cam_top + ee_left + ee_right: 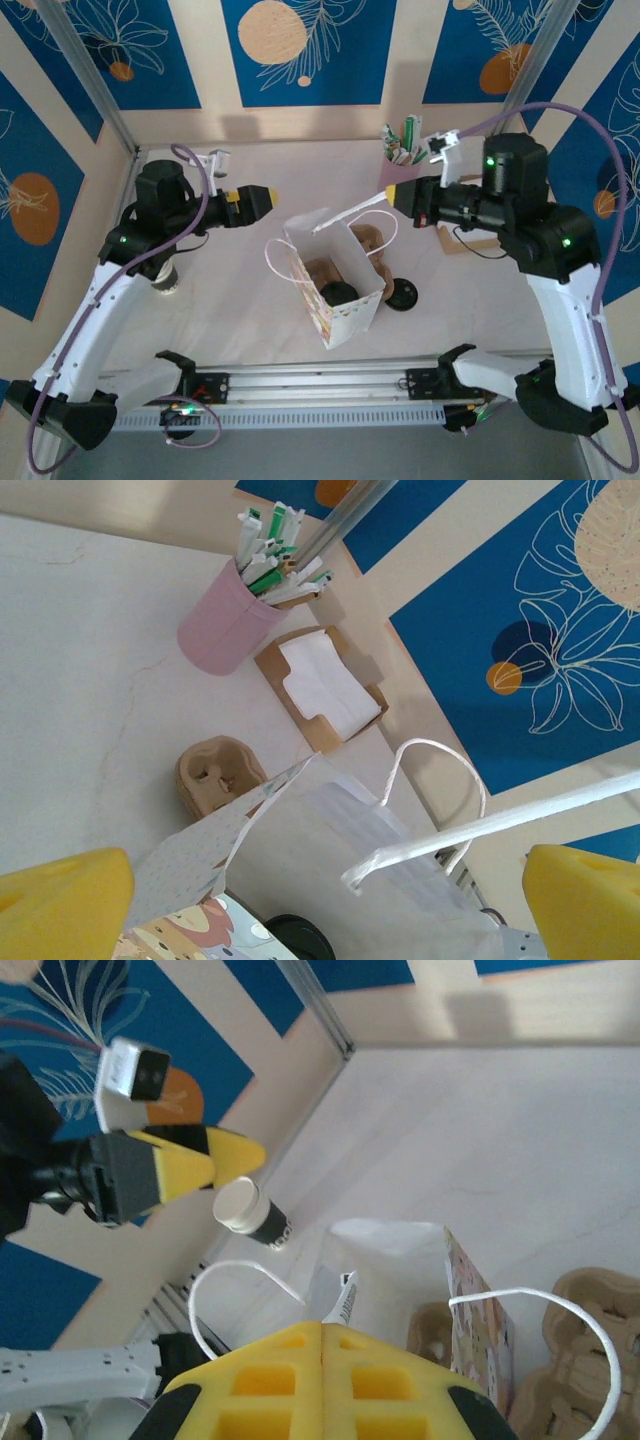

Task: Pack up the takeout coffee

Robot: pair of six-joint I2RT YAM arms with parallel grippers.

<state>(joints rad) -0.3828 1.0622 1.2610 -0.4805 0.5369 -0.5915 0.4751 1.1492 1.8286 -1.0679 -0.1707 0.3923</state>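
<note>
A white paper bag point(345, 300) with a printed front stands open mid-table. The takeout coffee point(338, 292) sits inside it, showing its round black lid, whose edge also peeks up in the left wrist view point(295, 935). My right gripper point(392, 193) is shut on a white paper-wrapped straw and holds it out over the bag's opening. The wrapped straw point(342, 1302) comes out between its pressed yellow fingers point(270, 1380). My left gripper point(268, 196) hangs open above and left of the bag, with nothing between its fingers point(60, 905).
A lidless cream cup point(165, 280) with a dark band stands at the left under my left arm. A loose black lid point(402, 293) lies right of the bag. Brown cup carriers point(370, 240) sit behind and inside it. A pink straw cup point(225, 630) and napkin tray point(320, 685) stand at the back right.
</note>
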